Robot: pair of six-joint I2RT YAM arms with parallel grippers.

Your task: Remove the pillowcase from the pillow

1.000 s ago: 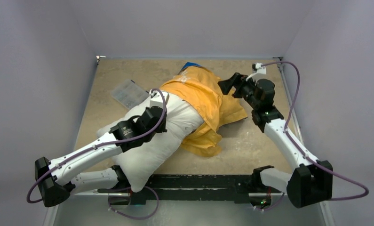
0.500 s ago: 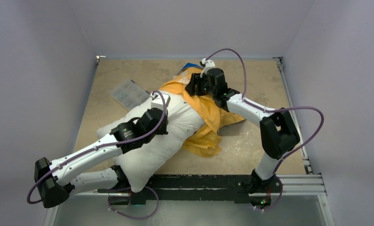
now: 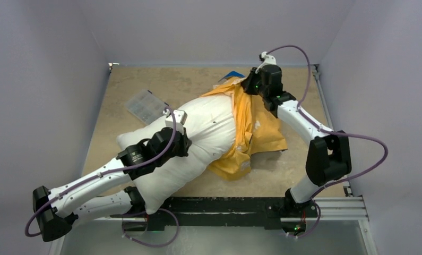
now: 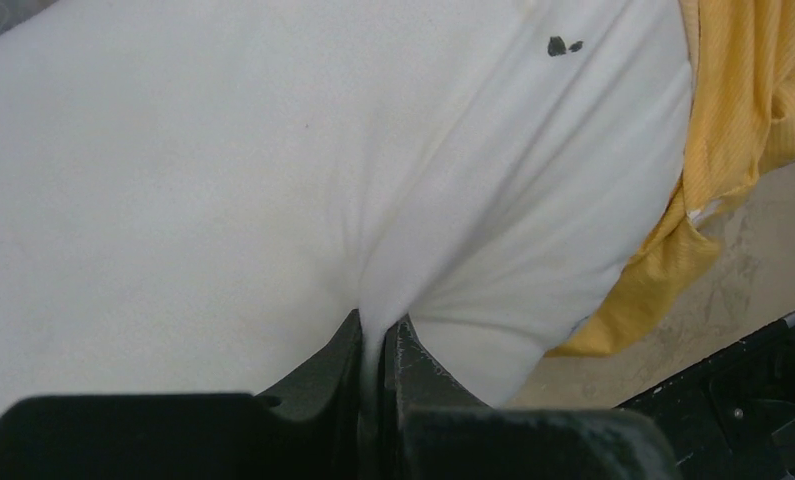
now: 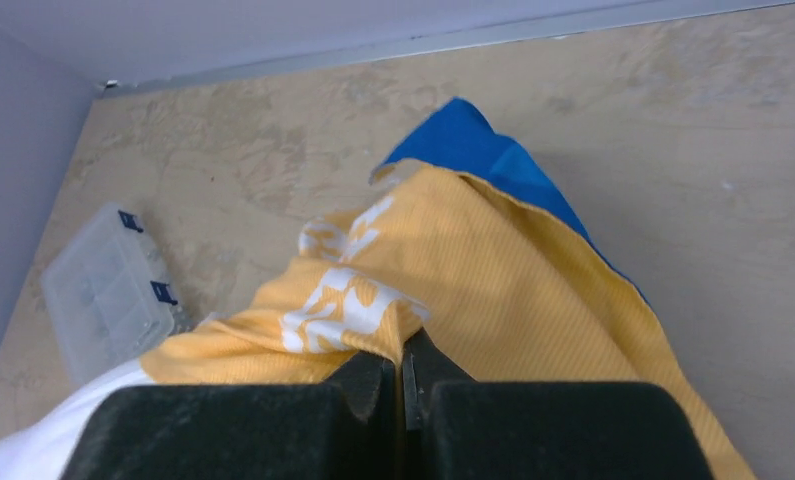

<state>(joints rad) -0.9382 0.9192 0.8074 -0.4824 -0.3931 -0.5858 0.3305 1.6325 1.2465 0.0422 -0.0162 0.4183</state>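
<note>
Your plump white fabric pillow point(image 3: 208, 133) lies on the mottled tan surface point(image 3: 145, 79) as a long diagonal. Its near end is by the left arm's base and its far end points toward the far right corner. The thin orange-yellow fabric pillowcase point(image 3: 259, 125), with white lettering and a blue lining, covers only that far-right end. Most of the pillow is already bare, and loose cover spills onto the surface to its right.

The left fingers point(image 4: 338, 360) are together on a pinched ridge of the white pillow fabric, about midway along the bare body. The right fingers point(image 5: 373, 375) are closed tight on a fold of orange-yellow cloth at the cover's far tip, just short of the blue edge point(image 5: 483, 150).

So the 2 grips sit on 1 line, the pillow's long axis. The case lies beyond the left fingers toward the far right, and the right arm is the nearer one, already at its tip. I judge that your pull should run along that axis, away from the left grip, while the left anchors the pillow. A sideways pull would likely bunch the cloth around the pillow's end instead of sliding it off. Little surface lies beyond the right fingers before the grey back wall point(image 3: 208, 32), so you may need to lift as you draw.

The clear plastic compartment box point(image 3: 146, 105) lies left of the pillow, well apart from this line.
</note>
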